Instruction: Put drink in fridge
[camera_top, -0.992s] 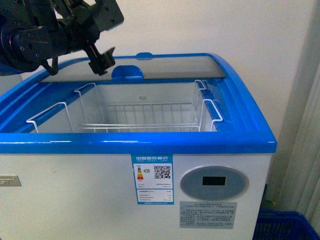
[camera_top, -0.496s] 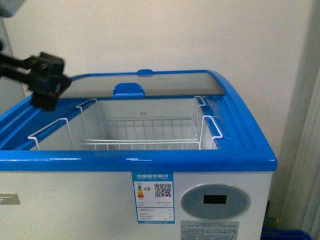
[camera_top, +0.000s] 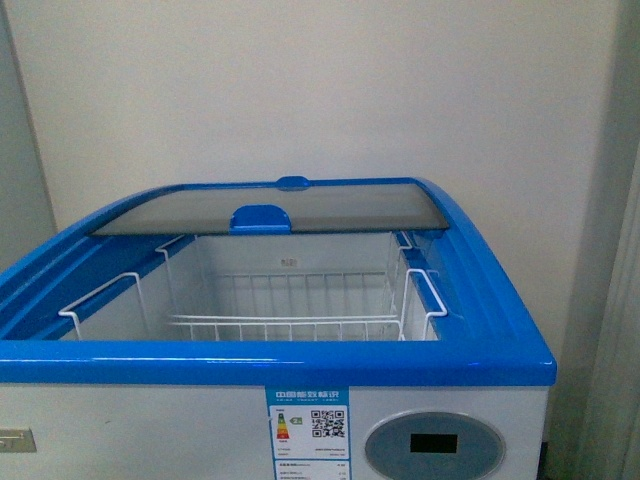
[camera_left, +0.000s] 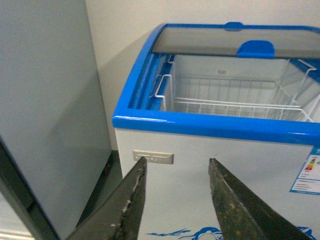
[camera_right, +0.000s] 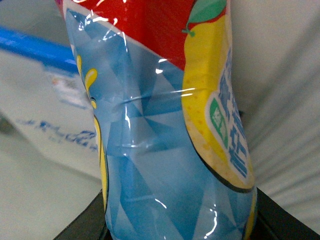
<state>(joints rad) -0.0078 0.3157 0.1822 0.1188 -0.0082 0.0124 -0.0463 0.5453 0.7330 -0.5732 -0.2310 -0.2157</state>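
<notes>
The fridge (camera_top: 300, 365) is a white chest cooler with a blue rim. Its curved glass lid (camera_top: 270, 208) is slid to the back, so the front half is open over white wire baskets (camera_top: 290, 300). Neither arm shows in the front view. In the left wrist view my left gripper (camera_left: 176, 167) is open and empty, low in front of the fridge's white front wall (camera_left: 200, 170). In the right wrist view my right gripper (camera_right: 177, 220) is shut on the drink bottle (camera_right: 165, 150), which has a blue, yellow and red label and fills the view.
A tall grey cabinet (camera_left: 47, 110) stands close beside the fridge's left side. A pale wall runs behind the fridge (camera_top: 320, 90). A grey-white curtain (camera_top: 610, 300) hangs to the right of the fridge.
The left arm, up over the fridge's left rim one second ago, has dropped out of the front view. The front camera's view has moved, so the fridge sits lower in the frame.
</notes>
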